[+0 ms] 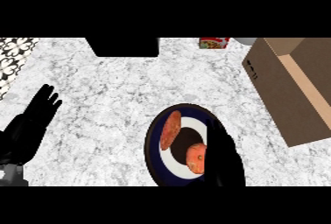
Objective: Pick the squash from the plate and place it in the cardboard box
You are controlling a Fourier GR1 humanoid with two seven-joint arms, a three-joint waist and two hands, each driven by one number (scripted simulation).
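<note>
The squash (196, 158) lies on the plate (152, 144) by the tabletop's near edge. The right hand (223, 157) is just beside it, fingers straight and not clamped. The grasp likely comes next, then the cardboard box (284, 87) at the right edge.

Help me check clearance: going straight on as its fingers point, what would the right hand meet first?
Likely the far rim of the plate, beyond the right hand, though its height is unclear. The squash lies left of that line, the cardboard box right.
</note>
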